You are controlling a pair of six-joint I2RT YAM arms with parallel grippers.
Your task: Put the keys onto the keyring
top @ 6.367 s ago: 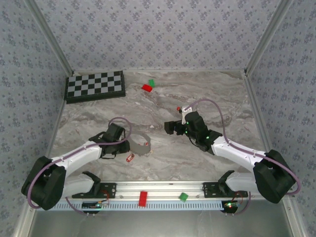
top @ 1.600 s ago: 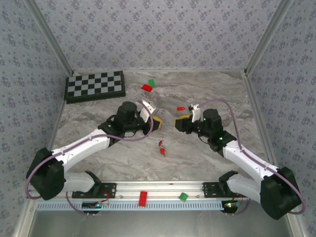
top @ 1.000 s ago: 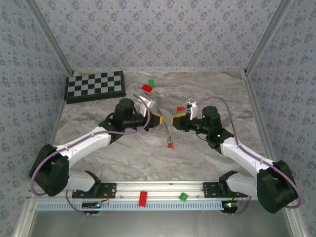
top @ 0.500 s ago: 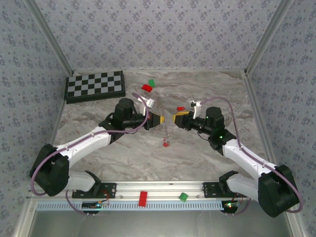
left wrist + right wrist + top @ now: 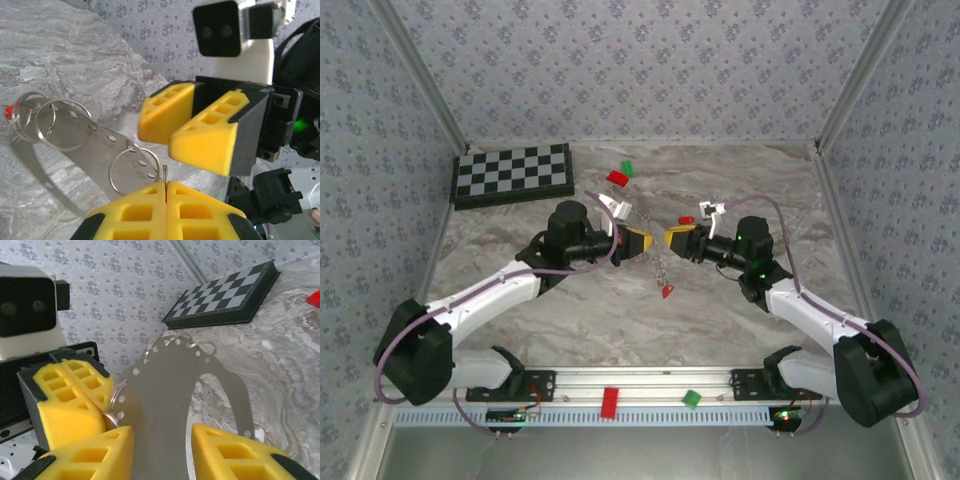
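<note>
My left gripper [image 5: 165,184] pinches a wire ring [image 5: 136,149] of the dull grey perforated keyring band [image 5: 95,140]; my right gripper [image 5: 162,432] stands part open just short of that band; one tiny red-headed key [image 5: 667,292] dangles beneath

fingers [image 5: 205,135] yellow | arm links [image 5: 490,293] white | joints [image 5: 415,360] black | cables [image 5: 788,238] mauve

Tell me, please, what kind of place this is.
Probably a robot test booth: patterned walls close in a marble-look table, the left arm and right arm are bolted to a metal rail.
</note>
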